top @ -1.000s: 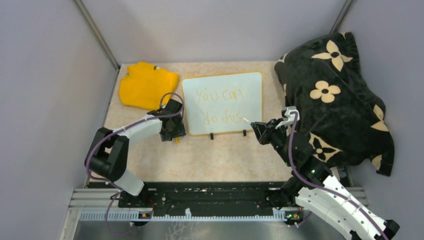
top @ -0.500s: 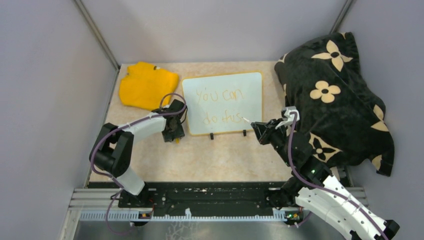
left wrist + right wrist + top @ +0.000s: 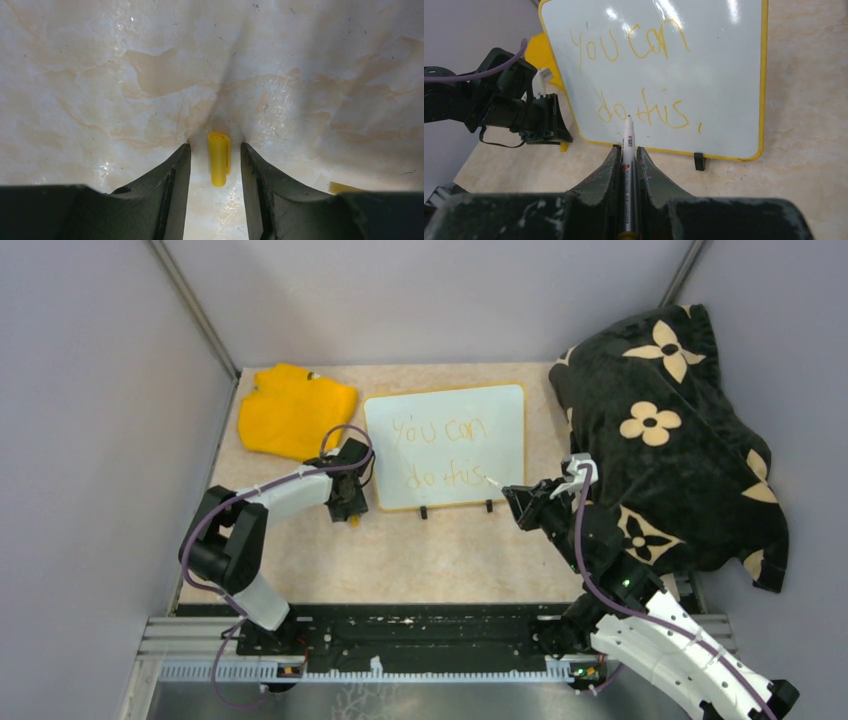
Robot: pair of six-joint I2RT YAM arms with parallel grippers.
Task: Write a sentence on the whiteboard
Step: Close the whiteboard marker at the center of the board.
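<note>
The whiteboard (image 3: pixel 495 415) stands upright at mid-table, with the sentence (image 3: pixel 440 452) "you can do this" in yellow-orange on it. My right gripper (image 3: pixel 512 494) hovers in front of the board, shut on a white marker (image 3: pixel 628 142). The marker's tip points at the lower line of the sentence (image 3: pixel 644 112) on the whiteboard (image 3: pixel 724 75). My left gripper (image 3: pixel 350 510) is low at the board's lower left corner. In the left wrist view, the left gripper (image 3: pixel 215 149) stands open around a small yellow cap (image 3: pixel 219 160) lying on the table, with a gap on each side.
A yellow cloth (image 3: pixel 293 408) lies at the back left, beside the board. A black blanket with cream flowers (image 3: pixel 670 430) is heaped along the right side. Grey walls close in the table, and a metal rail (image 3: pixel 400 640) runs along the near edge.
The left gripper's fingers have drawn closer together around the yellow cap, and the left arm has shifted slightly. The right arm and marker have not moved.
</note>
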